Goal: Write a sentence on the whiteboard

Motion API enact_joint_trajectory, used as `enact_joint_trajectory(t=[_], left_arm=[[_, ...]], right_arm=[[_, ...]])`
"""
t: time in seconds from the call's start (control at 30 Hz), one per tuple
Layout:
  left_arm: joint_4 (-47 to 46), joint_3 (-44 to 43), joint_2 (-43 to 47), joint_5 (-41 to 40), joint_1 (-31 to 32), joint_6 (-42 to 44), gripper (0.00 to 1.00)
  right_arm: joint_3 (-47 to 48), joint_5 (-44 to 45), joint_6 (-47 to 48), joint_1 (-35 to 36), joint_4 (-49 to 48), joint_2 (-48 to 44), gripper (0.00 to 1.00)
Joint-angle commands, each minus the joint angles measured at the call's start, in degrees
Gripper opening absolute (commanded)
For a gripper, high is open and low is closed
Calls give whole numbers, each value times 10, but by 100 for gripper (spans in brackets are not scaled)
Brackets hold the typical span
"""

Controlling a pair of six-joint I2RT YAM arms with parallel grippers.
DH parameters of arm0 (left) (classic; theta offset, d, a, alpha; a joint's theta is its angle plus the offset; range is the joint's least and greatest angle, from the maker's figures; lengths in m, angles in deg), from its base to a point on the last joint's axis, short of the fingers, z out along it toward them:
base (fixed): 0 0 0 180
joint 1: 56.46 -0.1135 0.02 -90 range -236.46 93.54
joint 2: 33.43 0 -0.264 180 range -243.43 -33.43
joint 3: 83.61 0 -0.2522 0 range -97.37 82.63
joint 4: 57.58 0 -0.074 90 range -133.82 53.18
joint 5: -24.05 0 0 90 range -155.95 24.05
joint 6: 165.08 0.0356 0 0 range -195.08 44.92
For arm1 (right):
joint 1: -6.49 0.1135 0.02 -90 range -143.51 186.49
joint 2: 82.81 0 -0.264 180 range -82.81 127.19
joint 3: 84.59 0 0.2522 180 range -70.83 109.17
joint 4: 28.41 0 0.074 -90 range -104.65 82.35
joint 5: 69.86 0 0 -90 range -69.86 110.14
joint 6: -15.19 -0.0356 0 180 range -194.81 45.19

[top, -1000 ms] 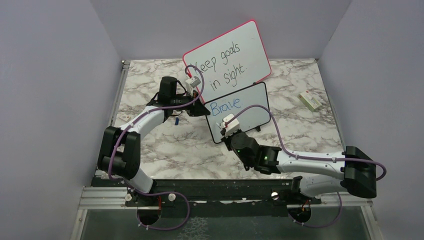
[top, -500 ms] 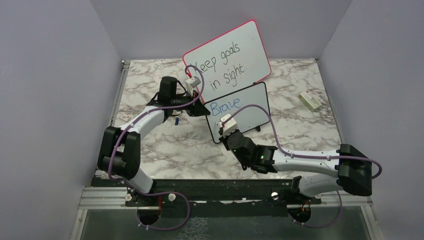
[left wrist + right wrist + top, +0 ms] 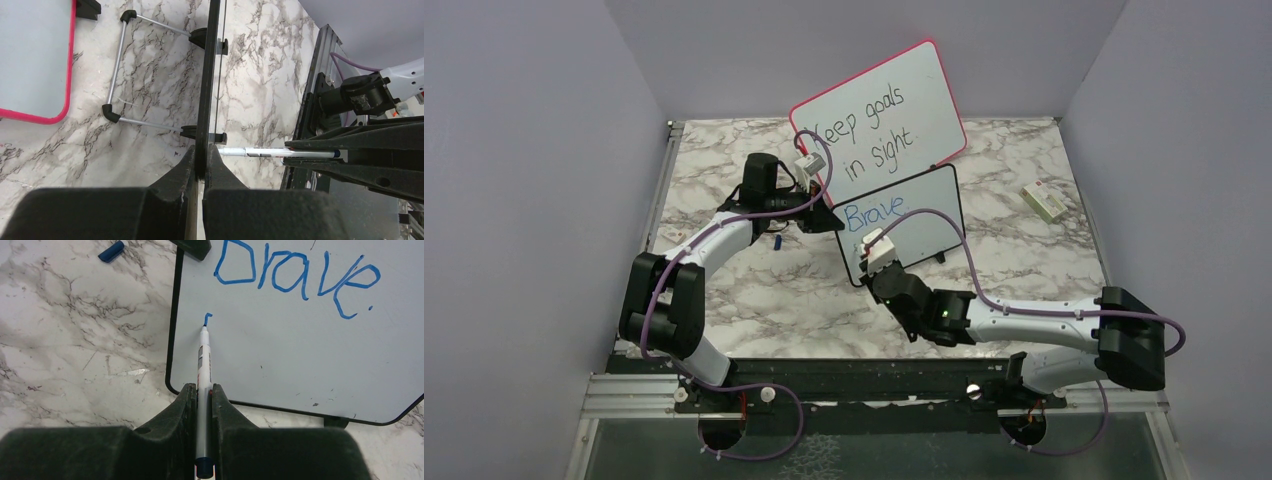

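Left gripper (image 3: pixel 202 161) clenched on the whiteboard (image 3: pixel 300 350) edge, board upright between its jaws, right gripper (image 3: pixel 202 390) grasping a marker (image 3: pixel 203 355), tip on the board just ahead of the jaws, the sentence (image 3: pixel 295 275) so far "Brave." farther ahead, blue cap (image 3: pixel 111 251) ahead-left

Whiteboard (image 3: pixel 921 218) with blue "Brave" (image 3: pixel 874 212), left hand (image 3: pixel 832 220) at its edge, right hand (image 3: pixel 876 268) below

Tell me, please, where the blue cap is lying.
In the top external view the blue cap lies on the marble table, just left of the whiteboard, beside the left arm. In the right wrist view it sits at the top left.
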Motion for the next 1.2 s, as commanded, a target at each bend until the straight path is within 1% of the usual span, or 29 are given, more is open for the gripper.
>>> enact_joint_trajectory(t=[0.0, 0.27, 0.5, 0.9, 1.17], left_arm=[[20, 5, 5, -18, 3, 19, 0], [20, 5, 4, -17, 3, 19, 0], [20, 5, 3, -17, 3, 18, 0], [20, 5, 2, -18, 3, 17, 0], [20, 5, 0, -18, 3, 18, 0]], right_arm=[[9, -21, -22, 3, 45, 6, 1], [3, -50, -37, 3, 72, 5, 1], [-2, -50, -43, 3, 71, 3, 1], [-16, -8, -44, 3, 31, -10, 1], [-24, -11, -39, 3, 8, -20, 1]])
